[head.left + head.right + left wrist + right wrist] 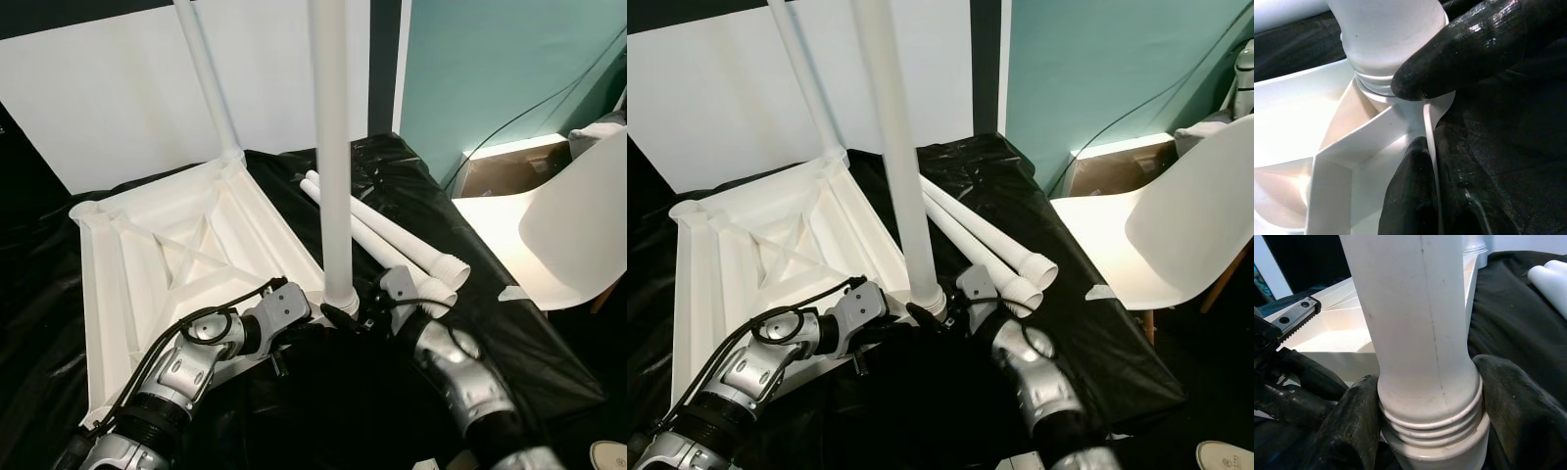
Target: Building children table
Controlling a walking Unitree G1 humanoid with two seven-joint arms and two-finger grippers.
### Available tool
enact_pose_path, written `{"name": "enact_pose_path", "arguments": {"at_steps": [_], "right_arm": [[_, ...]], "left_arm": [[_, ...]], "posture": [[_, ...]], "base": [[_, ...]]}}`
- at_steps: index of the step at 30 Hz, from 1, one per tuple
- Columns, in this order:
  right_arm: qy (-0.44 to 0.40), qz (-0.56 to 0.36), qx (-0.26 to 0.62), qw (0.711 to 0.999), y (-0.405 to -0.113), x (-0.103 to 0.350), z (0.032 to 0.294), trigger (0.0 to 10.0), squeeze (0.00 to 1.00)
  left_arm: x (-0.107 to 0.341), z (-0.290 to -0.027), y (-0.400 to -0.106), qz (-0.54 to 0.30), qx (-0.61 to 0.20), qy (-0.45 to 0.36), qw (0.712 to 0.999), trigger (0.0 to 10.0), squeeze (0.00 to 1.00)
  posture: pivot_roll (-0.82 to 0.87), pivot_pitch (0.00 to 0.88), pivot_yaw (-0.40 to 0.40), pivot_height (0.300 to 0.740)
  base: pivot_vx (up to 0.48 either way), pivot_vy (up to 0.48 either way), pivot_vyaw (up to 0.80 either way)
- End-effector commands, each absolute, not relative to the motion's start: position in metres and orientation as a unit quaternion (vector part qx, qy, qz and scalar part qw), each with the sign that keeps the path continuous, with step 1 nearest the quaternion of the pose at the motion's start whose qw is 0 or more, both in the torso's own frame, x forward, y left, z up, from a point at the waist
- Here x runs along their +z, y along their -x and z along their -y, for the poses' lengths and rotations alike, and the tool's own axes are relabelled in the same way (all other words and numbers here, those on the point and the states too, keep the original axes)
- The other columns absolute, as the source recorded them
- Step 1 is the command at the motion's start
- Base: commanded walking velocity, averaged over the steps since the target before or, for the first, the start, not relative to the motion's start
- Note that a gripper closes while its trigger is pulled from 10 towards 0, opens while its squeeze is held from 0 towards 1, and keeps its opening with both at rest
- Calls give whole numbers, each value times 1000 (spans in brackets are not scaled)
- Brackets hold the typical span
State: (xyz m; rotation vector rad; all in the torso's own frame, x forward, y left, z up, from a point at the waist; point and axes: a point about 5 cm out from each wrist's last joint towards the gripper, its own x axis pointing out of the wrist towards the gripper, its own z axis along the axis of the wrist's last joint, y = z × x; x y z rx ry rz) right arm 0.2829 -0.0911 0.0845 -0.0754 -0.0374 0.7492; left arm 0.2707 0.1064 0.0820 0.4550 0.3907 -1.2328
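Note:
The white table top lies upside down on black sheeting. One white leg stands in its far corner. A second leg stands upright at the near corner socket. My right gripper is shut on this leg's threaded base, one finger on each side. My left gripper is shut on the thin rim of the table top's near corner, right beside the leg's base, and my right gripper's fingertip touches the threads. Two loose legs lie on the sheeting to the right.
A white chair stands close on the right, off the edge of the black sheeting. A cardboard box and a cable sit by the teal wall behind it. A white panel stands behind the table top.

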Motion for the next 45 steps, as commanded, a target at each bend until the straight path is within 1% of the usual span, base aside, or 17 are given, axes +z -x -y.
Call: {"name": "enact_pose_path", "arguments": {"at_steps": [1,2,3,4,5,11,12,26,27,28,29,30,33,38,41,43,45], "right_arm": [[28,23,305,952,-292,88,101,0,0],[26,19,303,952,-292,88,101,1451,0],[26,19,303,952,-292,88,101,1451,0],[26,13,308,951,-293,87,100,4980,0],[26,8,315,949,-293,87,99,10000,1000],[41,5,371,928,-291,93,93,10000,1000],[52,7,388,920,-294,96,93,10000,0],[161,-55,580,797,-310,103,108,10000,0],[162,-71,587,790,-310,101,108,7961,0],[160,-76,593,786,-310,101,107,1647,0],[160,-76,593,786,-310,101,107,1647,0],[157,-78,598,782,-310,101,107,0,0],[155,-80,605,777,-312,102,107,0,0],[140,-77,598,786,-311,102,109,0,0],[130,-55,566,812,-307,100,104,0,0],[98,-15,455,885,-303,95,95,0,0],[83,-4,409,909,-301,94,94,0,0]], "left_arm": [[33,-98,-231,-279,-625,-175,708,10000,0],[33,-98,-231,-280,-625,-175,707,10000,0],[33,-98,-231,-280,-625,-175,707,10000,0],[32,-99,-231,-280,-625,-175,707,10000,0],[32,-99,-231,-281,-625,-175,707,10000,0],[32,-99,-232,-280,-624,-175,708,10000,0],[32,-99,-233,-280,-624,-175,708,10000,0],[32,-98,-234,-278,-619,-174,713,10000,0],[32,-98,-234,-278,-618,-173,715,10000,0],[32,-99,-233,-278,-617,-171,716,10000,0],[32,-99,-233,-278,-617,-171,716,10000,0],[31,-99,-232,-279,-616,-170,717,10000,0],[31,-99,-231,-279,-616,-169,717,10000,0],[30,-100,-229,-281,-616,-168,717,10000,0],[30,-100,-228,-281,-616,-167,717,10000,0],[30,-100,-228,-281,-616,-167,717,10000,0],[30,-100,-228,-281,-616,-167,717,10000,0]], "posture": [[82,0,45,740],[79,0,49,740],[79,0,49,740],[79,0,49,740],[79,0,49,740],[74,0,48,740],[74,0,48,740],[93,0,36,740],[101,0,32,740],[107,0,30,740],[107,0,30,740],[109,0,30,740],[110,0,30,740],[109,0,31,740],[108,0,28,740],[104,0,25,740],[103,0,26,740]], "base": [[0,0,0],[0,0,0],[0,0,0],[0,0,0],[0,0,0],[0,0,0],[0,0,0],[0,0,0],[0,0,0],[0,0,0],[0,0,0],[0,0,0],[0,0,0],[0,0,0],[0,0,0],[0,0,0],[0,0,0]]}}
